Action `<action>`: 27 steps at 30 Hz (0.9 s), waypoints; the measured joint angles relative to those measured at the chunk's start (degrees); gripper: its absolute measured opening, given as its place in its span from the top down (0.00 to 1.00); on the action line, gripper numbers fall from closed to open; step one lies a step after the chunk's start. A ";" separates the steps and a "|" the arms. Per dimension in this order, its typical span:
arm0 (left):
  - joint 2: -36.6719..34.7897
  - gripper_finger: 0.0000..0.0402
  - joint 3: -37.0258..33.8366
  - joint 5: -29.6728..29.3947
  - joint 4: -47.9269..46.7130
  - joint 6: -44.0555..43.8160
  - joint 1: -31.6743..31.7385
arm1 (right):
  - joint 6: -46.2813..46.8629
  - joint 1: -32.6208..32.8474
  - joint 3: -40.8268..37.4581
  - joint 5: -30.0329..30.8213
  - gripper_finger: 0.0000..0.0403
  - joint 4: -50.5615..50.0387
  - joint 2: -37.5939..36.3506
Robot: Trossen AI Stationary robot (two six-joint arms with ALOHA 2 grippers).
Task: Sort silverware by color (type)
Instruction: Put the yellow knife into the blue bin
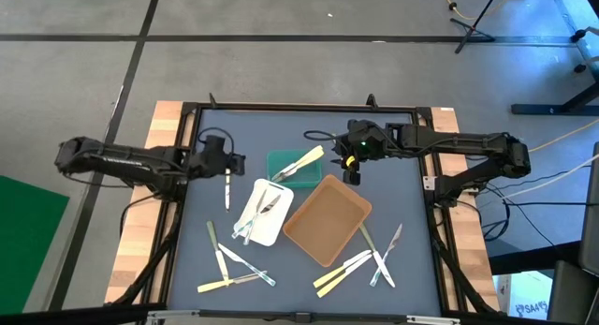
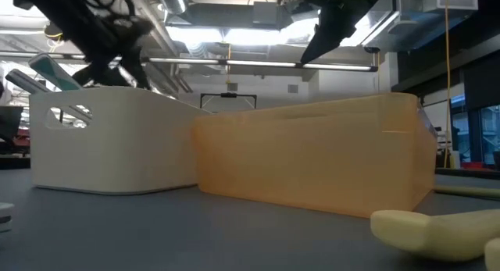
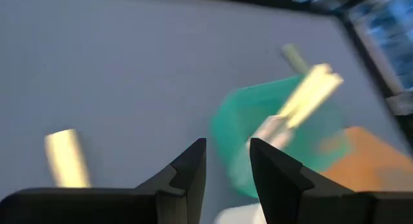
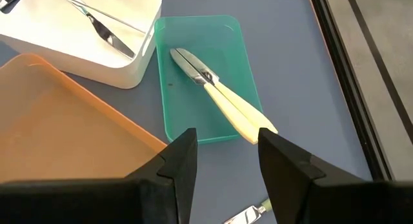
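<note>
High view, three trays (image 1: 327, 220), two utensils (image 1: 299, 163) in green tray (image 1: 281, 162)

A lab: exposed ceiling ducts (image 2: 234, 13); taped concrete floor (image 1: 281, 63).

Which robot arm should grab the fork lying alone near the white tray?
Probably the left. Its open claw hangs right above that fork, while the right claw, also open, sits over by the green tray.

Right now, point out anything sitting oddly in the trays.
The cream-handled utensils in the green tray lie diagonally, their handles poking out over its rim. Nothing else in the trays stands out.
</note>
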 joint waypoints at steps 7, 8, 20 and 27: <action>0.02 0.72 0.00 5.88 -15.87 0.02 10.15 | 0.01 0.00 0.00 0.00 0.63 0.03 0.00; 0.02 0.72 0.00 6.08 -17.46 0.04 11.05 | -0.01 -0.02 0.00 0.00 0.63 0.03 0.00; 4.29 0.72 0.00 5.23 -19.08 0.07 14.32 | -0.01 -0.01 -0.02 0.01 0.63 0.37 1.76; 10.64 0.72 -0.02 5.22 -14.91 0.09 14.30 | -0.01 0.00 -0.02 0.02 0.63 -0.15 3.73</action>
